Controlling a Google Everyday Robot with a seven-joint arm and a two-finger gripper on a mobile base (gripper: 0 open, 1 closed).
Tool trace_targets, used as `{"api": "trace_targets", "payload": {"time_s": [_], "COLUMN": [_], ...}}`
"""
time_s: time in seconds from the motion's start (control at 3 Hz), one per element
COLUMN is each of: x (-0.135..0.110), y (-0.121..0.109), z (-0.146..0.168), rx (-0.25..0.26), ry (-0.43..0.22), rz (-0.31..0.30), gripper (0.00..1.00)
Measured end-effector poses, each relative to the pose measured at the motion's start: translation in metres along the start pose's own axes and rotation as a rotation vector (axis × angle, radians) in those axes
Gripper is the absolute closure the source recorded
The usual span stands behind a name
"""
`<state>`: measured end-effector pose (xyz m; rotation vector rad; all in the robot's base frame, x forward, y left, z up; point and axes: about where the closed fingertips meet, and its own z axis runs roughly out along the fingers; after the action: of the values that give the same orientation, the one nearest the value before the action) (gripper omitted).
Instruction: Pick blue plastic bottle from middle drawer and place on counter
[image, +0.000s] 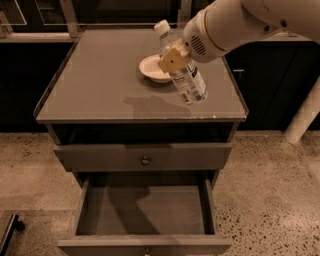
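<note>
My gripper (175, 59) is shut on the blue plastic bottle (186, 75), a clear bottle with a white cap and a pale label. It holds the bottle tilted, cap up and to the left, in the air above the right part of the counter (100, 85). The bottle's shadow falls on the counter below it. The middle drawer (145, 207) stands pulled open below, its grey floor bare. The white arm comes in from the upper right.
A white bowl (152, 68) sits on the counter just behind and left of the bottle. The upper drawer front (144, 156) with a round knob is closed. A white post (305, 117) stands at the right on the speckled floor.
</note>
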<state>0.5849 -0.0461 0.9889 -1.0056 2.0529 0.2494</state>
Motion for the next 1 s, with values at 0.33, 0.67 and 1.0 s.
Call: {"api": "trace_targets", "payload": {"time_s": [0.33,0.67,1.0], "x": [-0.001,0.009,0.031], "y": [-0.034,-0.076,-0.109], "z": [-0.009,-0.02,-0.014], "rx": [0.121,0.199,0.181], "ry": [-0.039,-0.114,-0.224], "rz": [0.042,0.102,0.18], "gripper": [1.0,1.0,1.0]}}
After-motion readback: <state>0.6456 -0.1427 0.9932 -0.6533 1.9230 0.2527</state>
